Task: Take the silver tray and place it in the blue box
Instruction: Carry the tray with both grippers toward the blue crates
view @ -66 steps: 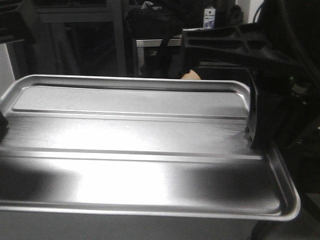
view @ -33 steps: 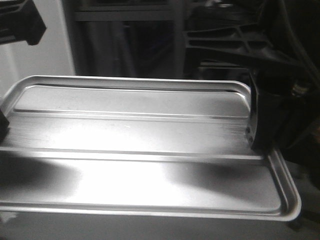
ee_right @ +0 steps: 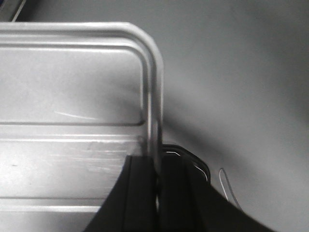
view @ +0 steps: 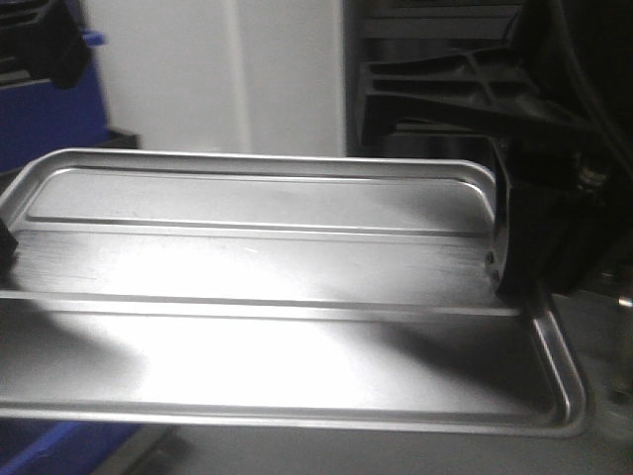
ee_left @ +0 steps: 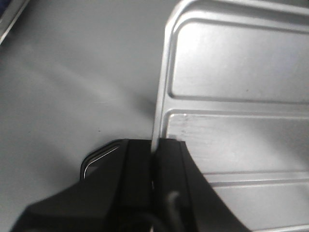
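Left gripper (ee_left: 154, 162) jaws clamp one short rim of the silver tray (view: 297, 297); right gripper (ee_right: 157, 176) jaws clamp the opposite rim. Blue plastic (view: 45, 119) shows behind.

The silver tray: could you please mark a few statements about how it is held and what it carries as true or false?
1. The left gripper is shut on the rim of the silver tray. True.
2. The right gripper hangs open, apart from the tray. False: it is shut on the tray's rim, at the other short end.
3. A cup stands on the tray. False: nothing lies on its bottom.
4. Long ridges run along the tray's flat bottom. True.
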